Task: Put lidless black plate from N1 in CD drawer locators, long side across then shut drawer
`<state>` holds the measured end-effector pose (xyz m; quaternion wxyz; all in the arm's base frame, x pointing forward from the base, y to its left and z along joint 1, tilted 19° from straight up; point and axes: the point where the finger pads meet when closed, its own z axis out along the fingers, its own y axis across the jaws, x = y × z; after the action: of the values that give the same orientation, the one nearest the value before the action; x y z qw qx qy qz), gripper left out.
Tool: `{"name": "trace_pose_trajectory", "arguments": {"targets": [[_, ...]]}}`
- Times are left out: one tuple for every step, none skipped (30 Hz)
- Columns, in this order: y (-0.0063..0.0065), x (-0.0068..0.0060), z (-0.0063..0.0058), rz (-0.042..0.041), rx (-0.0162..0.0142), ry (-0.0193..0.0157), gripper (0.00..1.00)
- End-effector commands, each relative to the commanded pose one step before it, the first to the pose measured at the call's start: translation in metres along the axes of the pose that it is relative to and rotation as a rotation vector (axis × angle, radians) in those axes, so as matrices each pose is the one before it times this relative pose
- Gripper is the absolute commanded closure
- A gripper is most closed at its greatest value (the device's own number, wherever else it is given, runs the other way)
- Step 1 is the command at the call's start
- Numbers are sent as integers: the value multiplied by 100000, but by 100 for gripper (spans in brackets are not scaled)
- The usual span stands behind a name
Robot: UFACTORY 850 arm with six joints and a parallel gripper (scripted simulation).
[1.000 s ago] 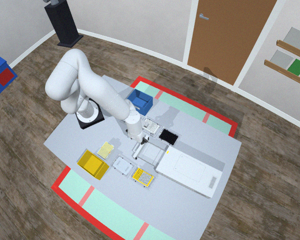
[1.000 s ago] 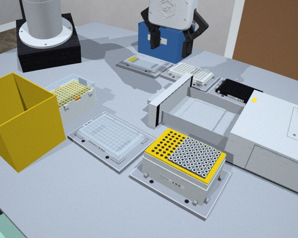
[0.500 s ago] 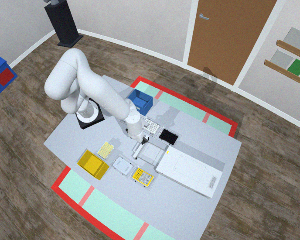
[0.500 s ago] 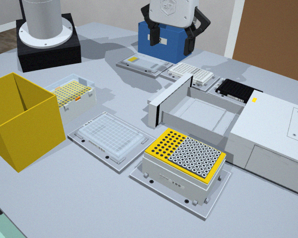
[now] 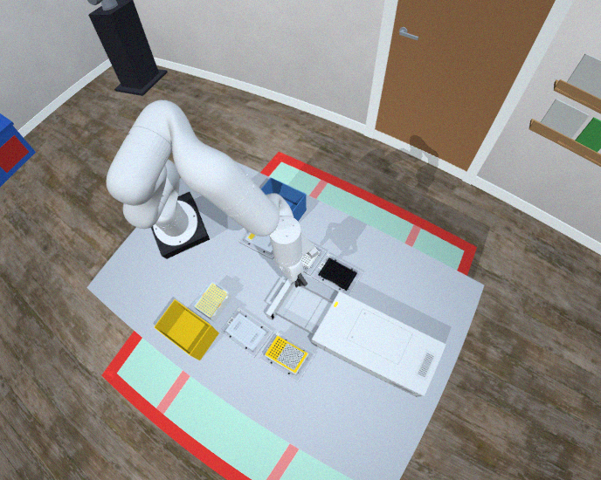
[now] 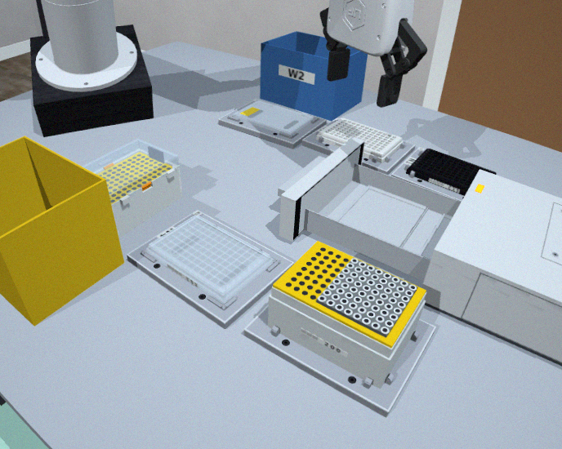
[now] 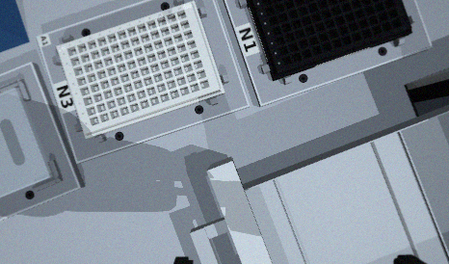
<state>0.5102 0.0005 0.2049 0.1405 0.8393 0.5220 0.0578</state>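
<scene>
The black plate (image 7: 328,31) sits without a lid in nest N1 (image 7: 247,39); it also shows in the exterior view (image 6: 441,170) and in the top view (image 5: 337,272), beside the cooler CD (image 6: 513,251). The cooler's drawer (image 6: 373,212) stands pulled out and empty, with its front panel (image 6: 320,185) at the left. A small yellow lamp (image 6: 479,188) on the cooler's top is lit. My gripper (image 6: 363,79) is open and empty, high above the bench over the white plate and the drawer's far corner. Only its fingertips show at the bottom edge of the wrist view.
A white well plate (image 7: 137,67) sits in nest N3 next to N1. The blue bin W2 (image 6: 310,74) stands behind it, with a lid nest (image 6: 272,120) beside. A yellow bin (image 6: 35,226), a tip box (image 6: 136,178), a clear lidded plate (image 6: 207,253) and a tube rack (image 6: 349,294) lie in front.
</scene>
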Motion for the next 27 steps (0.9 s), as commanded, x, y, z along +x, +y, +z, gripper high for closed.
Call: {"name": "trace_pose_trajectory", "arguments": {"targets": [[1093, 2794, 267, 20268, -2442, -1730, 0], [60, 496, 37, 3334, 0, 2, 0], [44, 497, 37, 3334, 0, 2, 0], [27, 498, 37, 3334, 0, 1, 0], [11, 499, 37, 3334, 0, 1, 0], [-6, 499, 37, 3334, 0, 1, 0], [-23, 499, 37, 3334, 0, 1, 0], [-39, 498, 37, 3334, 0, 1, 0], [-56, 496, 37, 3334, 0, 1, 0], [-66, 494, 31, 3332, 6, 1, 0], [0, 0, 0, 0, 0, 0, 0], [0, 0, 0, 0, 0, 0, 0], [-90, 492, 38, 3334, -1, 1, 0], [-105, 488, 37, 3334, 0, 2, 0], [-121, 484, 37, 3334, 0, 2, 0], [-138, 480, 37, 3334, 0, 2, 0], [-153, 475, 37, 3334, 0, 1, 0], [-169, 469, 37, 3334, 0, 1, 0], [-185, 463, 37, 3334, 0, 1, 0], [-200, 457, 37, 3334, 0, 1, 0], [-215, 450, 37, 3334, 0, 1, 0], [-230, 443, 37, 3334, 1, 1, 0], [-245, 435, 37, 3334, 1, 1, 0], [-259, 426, 37, 3334, 1, 1, 0], [-273, 417, 37, 3334, 1, 1, 0], [-287, 408, 37, 3334, 1, 1, 0], [-300, 398, 37, 3334, 1, 1, 0]]}}
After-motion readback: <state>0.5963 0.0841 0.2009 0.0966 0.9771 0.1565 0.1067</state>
